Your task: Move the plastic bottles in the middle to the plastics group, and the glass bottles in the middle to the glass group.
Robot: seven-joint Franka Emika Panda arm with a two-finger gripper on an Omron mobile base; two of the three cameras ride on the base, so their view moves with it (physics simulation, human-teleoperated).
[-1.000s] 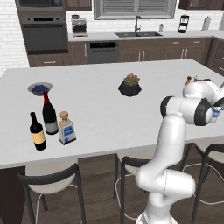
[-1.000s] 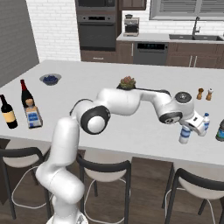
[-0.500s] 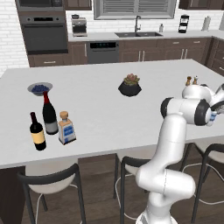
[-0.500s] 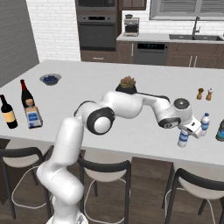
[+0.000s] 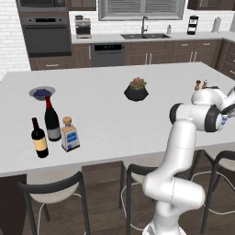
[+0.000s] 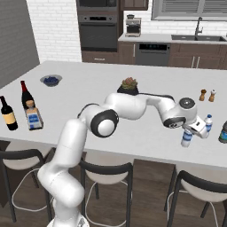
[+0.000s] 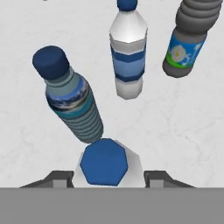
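My gripper (image 6: 192, 131) is shut on a small plastic bottle (image 6: 186, 138) with a blue label, near the counter's front right edge. In the hand view its blue cap (image 7: 105, 161) sits between my fingers (image 7: 59, 179). Just beyond it stand a teal-tinted bottle (image 7: 73, 106), a clear bottle with a blue label (image 7: 127, 57) and a grey bottle (image 7: 186, 40). From the right base I see the clear one (image 6: 208, 123) and the grey one (image 6: 223, 132). Far left, the squat corked glass bottle (image 5: 69, 134) stands beside two dark wine bottles (image 5: 52, 120) (image 5: 39, 138).
A potted succulent (image 6: 129, 84) sits mid-counter and a bowl of blueberries (image 6: 51, 80) at the far left. Salt and pepper shakers (image 6: 207, 95) stand behind the bottles on the right. Black stools (image 6: 106, 173) line the counter's front edge.
The hand has shifted a little to the right and sunk slightly with the bottle still in it. The other bottles have stayed where they were.
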